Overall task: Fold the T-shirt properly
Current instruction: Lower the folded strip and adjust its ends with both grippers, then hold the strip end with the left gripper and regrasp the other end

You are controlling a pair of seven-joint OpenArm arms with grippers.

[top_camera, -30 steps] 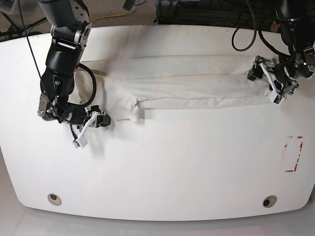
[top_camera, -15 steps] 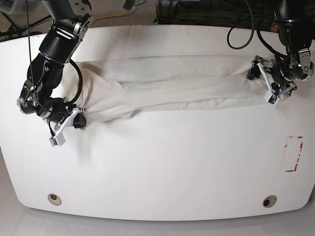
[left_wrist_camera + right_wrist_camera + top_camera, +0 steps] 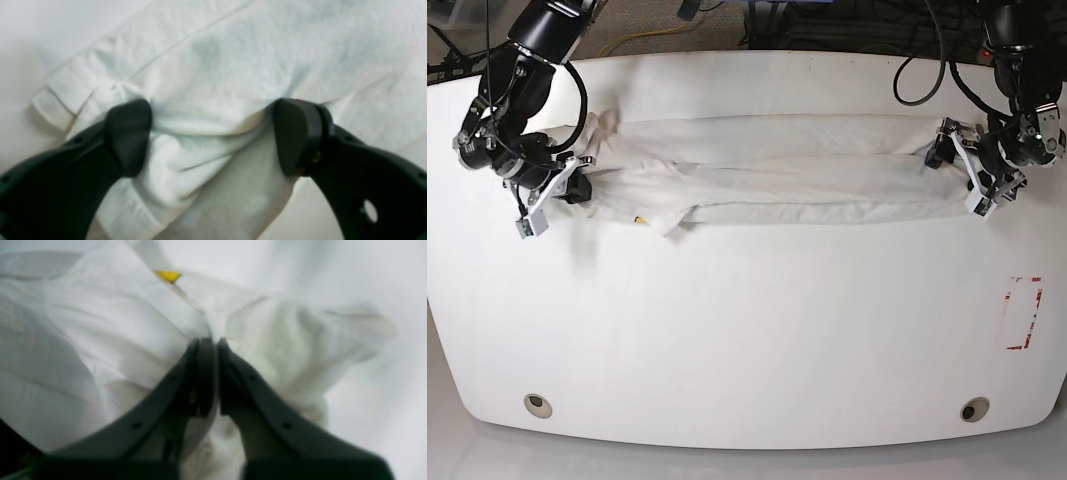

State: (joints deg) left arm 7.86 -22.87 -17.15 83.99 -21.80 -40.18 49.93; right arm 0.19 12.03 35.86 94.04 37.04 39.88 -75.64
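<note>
The off-white T-shirt (image 3: 767,165) lies stretched in a long, narrow band across the far half of the white table (image 3: 757,330). My right gripper (image 3: 579,187) is at its left end. In the right wrist view this gripper (image 3: 217,343) is shut on a fold of the shirt (image 3: 100,323), with the small yellow label (image 3: 167,275) just beyond the fingertips. My left gripper (image 3: 967,165) is at the shirt's right end. In the left wrist view it (image 3: 211,130) is open, its fingers (image 3: 128,136) wide apart with bunched cloth (image 3: 233,50) between them. The print is hidden.
A red-marked rectangle (image 3: 1023,313) is on the table at the right. Two round holes (image 3: 538,404) (image 3: 973,409) sit near the front edge. Dark cables (image 3: 847,30) lie behind the far edge.
My right gripper has moved left and then toward the far edge, pulling the shirt's left end with it and drawing the band out longer. The left gripper has stayed at the right end.
</note>
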